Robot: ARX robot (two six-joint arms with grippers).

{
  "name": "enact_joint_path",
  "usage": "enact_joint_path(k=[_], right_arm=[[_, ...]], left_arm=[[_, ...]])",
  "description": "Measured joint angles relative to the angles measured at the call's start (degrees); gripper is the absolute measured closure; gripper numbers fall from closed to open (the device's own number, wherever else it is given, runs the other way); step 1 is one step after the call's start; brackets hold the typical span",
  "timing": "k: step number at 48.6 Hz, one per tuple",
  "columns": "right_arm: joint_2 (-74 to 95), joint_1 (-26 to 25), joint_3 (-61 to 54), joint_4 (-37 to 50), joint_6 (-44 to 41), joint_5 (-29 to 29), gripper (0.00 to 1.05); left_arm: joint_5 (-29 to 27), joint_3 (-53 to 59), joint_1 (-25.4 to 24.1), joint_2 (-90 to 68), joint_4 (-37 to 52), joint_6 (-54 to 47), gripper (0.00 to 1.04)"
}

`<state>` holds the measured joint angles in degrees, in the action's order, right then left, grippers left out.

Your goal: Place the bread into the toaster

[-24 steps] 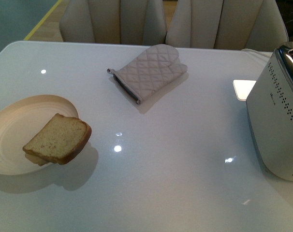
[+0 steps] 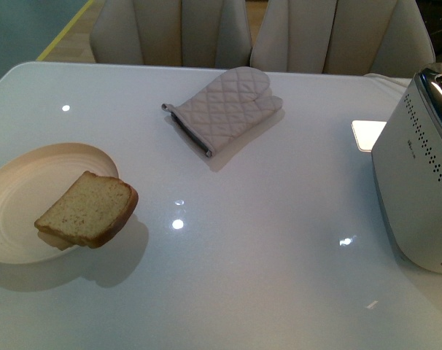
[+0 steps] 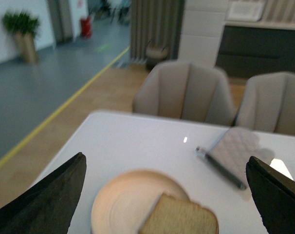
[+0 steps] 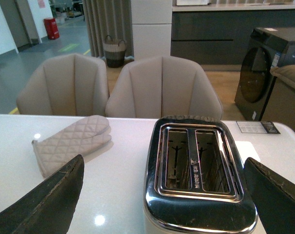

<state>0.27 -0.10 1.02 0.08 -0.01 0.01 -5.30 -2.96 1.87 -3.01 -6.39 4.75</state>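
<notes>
Pale chairs (image 2: 170, 29) stand behind a glossy white worktop (image 2: 279, 240), and neither arm shows in the front view. We find the bread (image 2: 87, 209) at the left, lying on the right-hand edge of a cream plate (image 2: 17, 189), its brown crust jutting past the rim and raised clear of the worktop. The toaster (image 2: 418, 168) stands at the far right, well apart from it, with a quilted oven mitt (image 2: 225, 108) further back between the two.

We judge the slice light, soft and easily crushed or torn, so only a gentle squeeze suits it. The firmer crust overhanging the rim looks like the best place to take hold, pinching across the flat faces.

Our left end effector (image 3: 166, 161) has its jaws spread wide and carries nothing. In its wrist view the bread lies ahead of and below the gap between them, apart from both fingers. Our right end effector (image 4: 164, 161) is likewise spread wide and unloaded, facing the toaster, whose two slots (image 4: 179, 165) look bare.
</notes>
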Motion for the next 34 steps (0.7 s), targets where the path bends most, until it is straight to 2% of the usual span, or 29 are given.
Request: enact_joint_path(k=[1,3,8,14,19,25,34], right_arm=[[0.0,0.0,0.0,0.0,0.0,0.1,0.09],[0.0,0.0,0.0,0.0,0.0,0.0,0.09],[0.0,0.0,0.0,0.0,0.0,0.0,0.09],[0.0,0.0,0.0,0.0,0.0,0.0,0.09],[0.0,0.0,0.0,0.0,0.0,0.0,0.09],[0.0,0.0,0.0,0.0,0.0,0.0,0.09],[0.0,0.0,0.0,0.0,0.0,0.0,0.09]], left_arm=[[-3.7,-2.3,1.1,-3.6,-4.9,2.9,0.07],[-5.0,-4.4,1.4,-7.5,-8.4,7.2,0.07],[-1.5,-7.8,-0.2,-17.4,-7.0,15.8,0.07],[4.7,-11.2,-5.3,-30.2,3.2,19.5,0.07],[13.0,-15.6,-12.0,-52.6,20.7,22.8,0.07],[15.5,-22.1,-15.8,-80.3,37.1,27.7,0.07],[17.3,-28.2,-18.3,-101.7,44.5,31.5,0.07]])
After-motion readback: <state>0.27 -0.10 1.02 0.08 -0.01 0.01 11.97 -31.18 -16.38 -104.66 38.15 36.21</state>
